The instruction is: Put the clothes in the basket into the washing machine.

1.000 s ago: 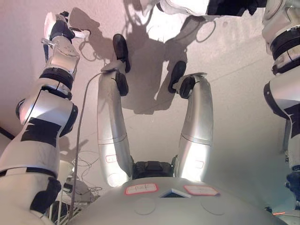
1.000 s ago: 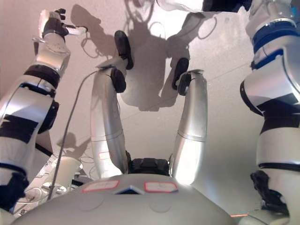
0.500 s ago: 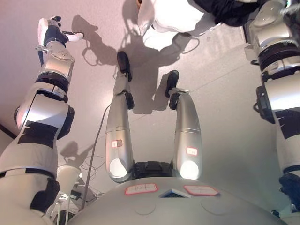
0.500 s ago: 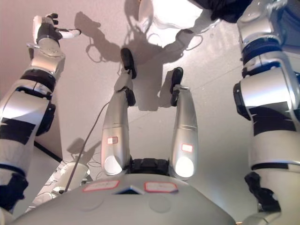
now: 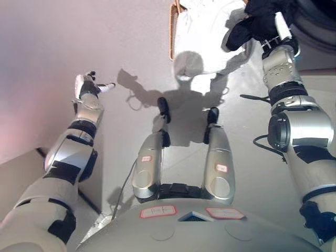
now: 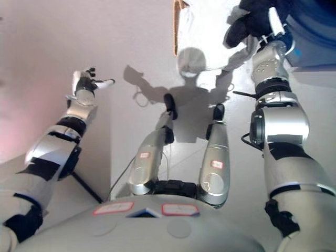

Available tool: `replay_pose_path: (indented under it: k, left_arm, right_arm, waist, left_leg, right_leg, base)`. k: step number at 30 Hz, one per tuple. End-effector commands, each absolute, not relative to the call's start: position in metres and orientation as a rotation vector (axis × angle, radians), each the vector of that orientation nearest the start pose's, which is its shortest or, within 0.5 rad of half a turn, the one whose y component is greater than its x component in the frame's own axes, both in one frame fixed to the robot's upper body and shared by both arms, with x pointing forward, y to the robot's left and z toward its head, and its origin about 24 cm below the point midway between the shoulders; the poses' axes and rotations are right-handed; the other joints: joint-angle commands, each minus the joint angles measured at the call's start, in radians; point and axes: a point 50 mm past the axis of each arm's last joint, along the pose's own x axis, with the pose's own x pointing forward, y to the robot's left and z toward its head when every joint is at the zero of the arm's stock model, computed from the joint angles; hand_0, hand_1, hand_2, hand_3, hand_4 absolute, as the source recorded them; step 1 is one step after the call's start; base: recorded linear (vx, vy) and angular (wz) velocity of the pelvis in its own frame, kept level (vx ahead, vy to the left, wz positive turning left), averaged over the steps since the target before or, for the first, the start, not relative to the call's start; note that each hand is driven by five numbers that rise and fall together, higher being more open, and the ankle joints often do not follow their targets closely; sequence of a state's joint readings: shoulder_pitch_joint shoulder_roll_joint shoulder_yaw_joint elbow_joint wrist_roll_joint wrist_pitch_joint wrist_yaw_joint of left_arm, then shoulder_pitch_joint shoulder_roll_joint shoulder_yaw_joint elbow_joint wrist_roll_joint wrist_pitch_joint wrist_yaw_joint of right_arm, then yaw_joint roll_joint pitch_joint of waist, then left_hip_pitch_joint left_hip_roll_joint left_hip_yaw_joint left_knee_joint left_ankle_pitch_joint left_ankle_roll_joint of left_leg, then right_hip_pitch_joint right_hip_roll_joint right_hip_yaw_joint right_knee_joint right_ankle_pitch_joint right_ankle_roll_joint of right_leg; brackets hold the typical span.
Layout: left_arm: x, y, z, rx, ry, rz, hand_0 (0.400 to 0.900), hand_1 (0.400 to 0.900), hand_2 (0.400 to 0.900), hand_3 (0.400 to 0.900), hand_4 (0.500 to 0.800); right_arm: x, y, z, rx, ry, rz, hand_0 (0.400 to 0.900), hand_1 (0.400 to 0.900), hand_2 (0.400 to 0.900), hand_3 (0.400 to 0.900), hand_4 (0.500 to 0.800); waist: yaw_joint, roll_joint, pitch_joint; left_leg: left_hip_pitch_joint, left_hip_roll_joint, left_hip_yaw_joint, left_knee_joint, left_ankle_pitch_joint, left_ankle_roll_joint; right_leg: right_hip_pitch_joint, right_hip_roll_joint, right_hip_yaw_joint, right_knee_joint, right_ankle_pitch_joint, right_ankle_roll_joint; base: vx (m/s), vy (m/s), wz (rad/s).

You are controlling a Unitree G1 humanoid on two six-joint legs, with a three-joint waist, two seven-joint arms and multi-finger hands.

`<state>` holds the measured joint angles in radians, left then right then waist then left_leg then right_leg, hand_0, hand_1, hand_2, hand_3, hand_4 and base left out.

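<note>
Right hand (image 5: 265, 23) fingers clenched in dark cloth (image 5: 247, 29) beside the brown-rimmed wicker basket (image 5: 172, 31) of white laundry (image 5: 202, 31). Left hand (image 5: 88, 86) hangs over bare pale floor (image 5: 63, 52), fingers released. No readable labels.

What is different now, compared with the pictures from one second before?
The whole view has shifted, so the camera moved. The right hand now shows at the top right, its fingers curled round a black garment above the white clothes in the brown woven basket. The left hand stays open and empty, out to the left.
</note>
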<state>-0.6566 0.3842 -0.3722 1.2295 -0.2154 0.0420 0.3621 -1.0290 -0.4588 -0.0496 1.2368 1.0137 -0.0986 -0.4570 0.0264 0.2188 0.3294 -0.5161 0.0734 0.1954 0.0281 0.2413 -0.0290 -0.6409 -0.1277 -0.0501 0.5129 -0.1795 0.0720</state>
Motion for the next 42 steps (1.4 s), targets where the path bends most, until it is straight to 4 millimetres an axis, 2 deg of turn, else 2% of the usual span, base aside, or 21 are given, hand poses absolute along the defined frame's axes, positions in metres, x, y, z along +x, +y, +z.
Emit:
replay_pose_path:
  k: [1,3,9,13,19,20,21,26,42]
  left_arm:
    - [0.289,0.267,-0.044,0.548,0.674,0.448,0.9,0.9,0.9,0.9,0.8]
    - [0.282,0.267,-0.05,0.547,0.691,0.442,0.9,0.9,0.9,0.9,0.8]
    - [0.266,0.264,-0.065,0.55,0.715,0.422,0.9,0.9,0.9,0.9,0.8]
    - [0.259,0.265,-0.07,0.561,0.72,0.406,0.9,0.9,0.9,0.9,0.8]
    - [0.246,0.269,-0.078,0.573,0.75,0.389,0.9,0.9,0.9,0.9,0.8]
    - [0.246,0.268,-0.078,0.572,0.75,0.389,0.9,0.9,0.9,0.9,0.8]
    - [0.245,0.268,-0.079,0.571,0.751,0.385,0.9,0.9,0.9,0.9,0.8]
    - [0.238,0.263,-0.086,0.562,0.775,0.364,0.9,0.9,0.9,0.9,0.8]
    - [0.23,0.248,-0.097,0.509,0.81,0.352,0.9,0.9,0.9,0.9,0.8]
  right_arm:
    - [0.383,-0.307,0.166,0.673,-0.104,-0.804,0.4,0.4,0.4,0.4,0.5]
    - [0.38,-0.318,0.179,0.66,-0.15,-0.828,0.4,0.4,0.4,0.4,0.5]
    - [0.369,-0.34,0.248,0.585,-0.386,-0.855,0.4,0.4,0.4,0.4,0.5]
    - [0.359,-0.351,0.289,0.51,-0.5,-0.862,0.4,0.4,0.4,0.4,0.5]
    - [0.345,-0.364,0.327,0.423,-0.579,-0.868,0.4,0.4,0.4,0.4,0.5]
    - [0.345,-0.364,0.327,0.423,-0.58,-0.868,0.633,0.633,0.633,0.633,0.64]
    - [0.345,-0.365,0.329,0.423,-0.578,-0.868,0.9,0.9,0.9,0.9,0.8]
    - [0.348,-0.367,0.322,0.411,-0.529,-0.852,0.9,0.9,0.9,0.9,0.8]
    - [0.363,-0.353,0.288,0.426,-0.442,-0.819,0.9,0.9,0.9,0.9,0.8]
  waist:
    - [0.004,0.023,-0.146]
    - [0.015,0.042,-0.153]
    - [0.043,0.088,-0.172]
    - [0.061,0.1,-0.183]
    - [0.085,0.097,-0.195]
    - [0.085,0.098,-0.195]
    - [0.09,0.096,-0.195]
    - [0.092,0.085,-0.191]
    - [0.086,0.093,-0.173]
  left_leg:
    - [0.102,-0.028,0.002,-0.021,-0.087,-0.098]
    - [0.12,-0.024,-0.002,-0.041,-0.073,-0.104]
    - [0.152,-0.007,-0.028,-0.107,-0.021,-0.125]
    - [0.147,0.002,-0.051,-0.115,-0.004,-0.14]
    - [0.135,0.012,-0.076,-0.115,0.01,-0.158]
    - [0.134,0.012,-0.076,-0.115,0.01,-0.158]
    - [0.131,0.013,-0.079,-0.115,0.014,-0.162]
    - [0.124,0.019,-0.082,-0.115,0.022,-0.167]
    - [0.108,0.025,-0.076,-0.115,0.023,-0.161]
  right_leg:
    - [0.151,0.015,0.003,-0.341,0.199,0.018]
    - [0.162,0.016,-0.004,-0.341,0.19,0.016]
    - [0.166,0.024,-0.028,-0.319,0.165,0.009]
    - [0.165,0.026,-0.045,-0.306,0.153,0.006]
    - [0.171,0.027,-0.063,-0.304,0.137,0.006]
    - [0.17,0.027,-0.063,-0.304,0.137,0.006]
    - [0.171,0.029,-0.066,-0.306,0.137,0.005]
    - [0.166,0.034,-0.066,-0.307,0.139,0.001]
    - [0.137,0.039,-0.057,-0.284,0.132,-0.012]
  base:
    - [0.09,0.01,0.03]
    - [0.06,-0.008,0.07]
    - [0.02,-0.047,0.15]
    - [0.02,-0.06,0.15]
    - [0.03,-0.058,0.07]
    - [0.04,-0.043,0.03]
    - [0.0,0.0,0.0]
    - [0.01,-0.027,-0.03]
    - [0.0,0.0,-0.02]
